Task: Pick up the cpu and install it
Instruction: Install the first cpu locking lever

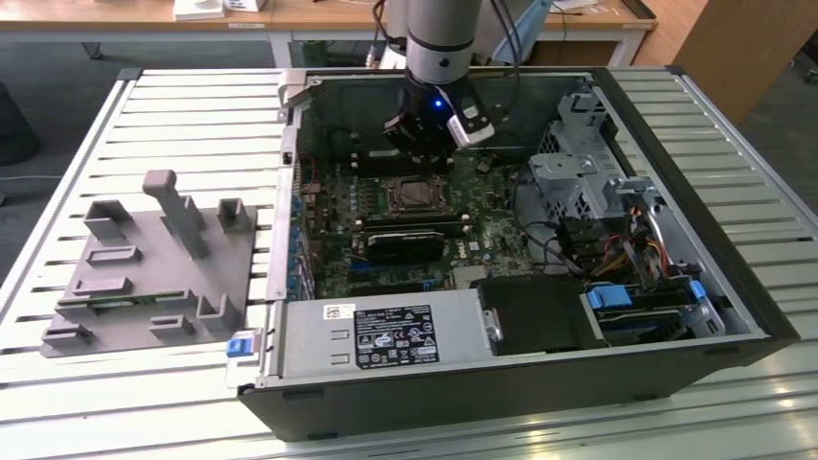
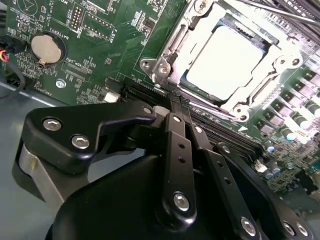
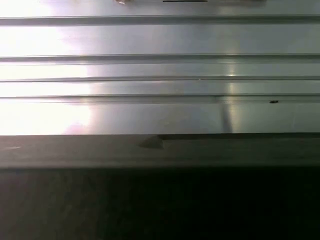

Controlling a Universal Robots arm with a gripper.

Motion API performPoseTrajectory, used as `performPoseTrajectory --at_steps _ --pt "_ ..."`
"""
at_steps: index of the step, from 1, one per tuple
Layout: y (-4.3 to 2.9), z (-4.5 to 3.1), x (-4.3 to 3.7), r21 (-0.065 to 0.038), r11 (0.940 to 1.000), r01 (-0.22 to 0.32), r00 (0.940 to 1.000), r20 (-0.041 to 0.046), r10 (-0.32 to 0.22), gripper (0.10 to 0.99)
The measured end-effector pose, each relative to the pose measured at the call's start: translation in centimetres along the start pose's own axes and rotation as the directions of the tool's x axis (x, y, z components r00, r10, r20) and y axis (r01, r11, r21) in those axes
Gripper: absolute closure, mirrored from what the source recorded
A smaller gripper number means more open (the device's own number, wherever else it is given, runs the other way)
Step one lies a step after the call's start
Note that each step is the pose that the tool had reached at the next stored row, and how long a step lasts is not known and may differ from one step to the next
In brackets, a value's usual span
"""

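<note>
The cpu point(image 1: 412, 195) lies flat in the motherboard socket inside the open computer case point(image 1: 715, 278); in the second wrist view the cpu point(image 2: 227, 62) shows a bright silver top framed by the metal socket bracket point(image 2: 165, 62). My gripper point(image 1: 422, 153) hangs on the arm just above and behind the socket, apart from the chip. In the second wrist view my gripper point(image 2: 177, 100) has its black fingers point(image 2: 175, 130) pressed together with nothing between them, the tips short of the socket's edge.
A grey fixture plate point(image 1: 153, 259) with upright blocks lies on the slatted table point(image 1: 77, 402) at the exterior view's left. Inside the case are a dark rectangular block point(image 1: 409, 240), the power supply point(image 1: 383, 335) and a drive cage point(image 1: 581, 182). A coin battery point(image 2: 47, 47) sits on the board.
</note>
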State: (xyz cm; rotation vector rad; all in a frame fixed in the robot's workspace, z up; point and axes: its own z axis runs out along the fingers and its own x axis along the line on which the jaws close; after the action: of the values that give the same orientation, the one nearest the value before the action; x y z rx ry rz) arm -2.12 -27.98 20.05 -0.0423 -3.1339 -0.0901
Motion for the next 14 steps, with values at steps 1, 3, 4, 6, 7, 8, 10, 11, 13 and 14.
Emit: performPoseTrajectory --at_steps 1,3,4,6,7,8,10,11,13,14 --pt "0.00 0.00 0.00 0.000 1.0000 0.000 1.0000 -0.0002 0.000 0.980" --pt "0.00 -0.01 0.00 0.000 1.0000 0.000 1.0000 -0.0003 0.000 0.980" --pt "0.00 -0.06 0.00 0.000 1.0000 0.000 1.0000 -0.0003 0.000 0.980" --pt "0.01 -0.23 0.00 0.000 1.0000 0.000 1.0000 -0.0003 0.000 0.980" --pt "0.02 -0.28 0.00 0.000 1.0000 0.000 1.0000 -0.0002 0.000 0.980" --pt "0.02 -0.27 -0.01 0.001 1.0000 0.000 1.0000 0.0000 0.000 0.980" --pt "0.02 -0.24 0.00 0.009 1.0000 0.000 1.0000 0.0002 0.000 0.980" --pt "0.01 -0.19 0.00 0.014 0.9999 0.000 1.0000 0.0002 0.000 0.980" --pt "0.01 -0.06 0.00 0.024 0.9997 0.000 1.0000 0.0005 0.000 0.980" --pt "0.00 0.01 0.00 0.028 0.9996 0.000 1.0000 0.0005 0.000 0.980"
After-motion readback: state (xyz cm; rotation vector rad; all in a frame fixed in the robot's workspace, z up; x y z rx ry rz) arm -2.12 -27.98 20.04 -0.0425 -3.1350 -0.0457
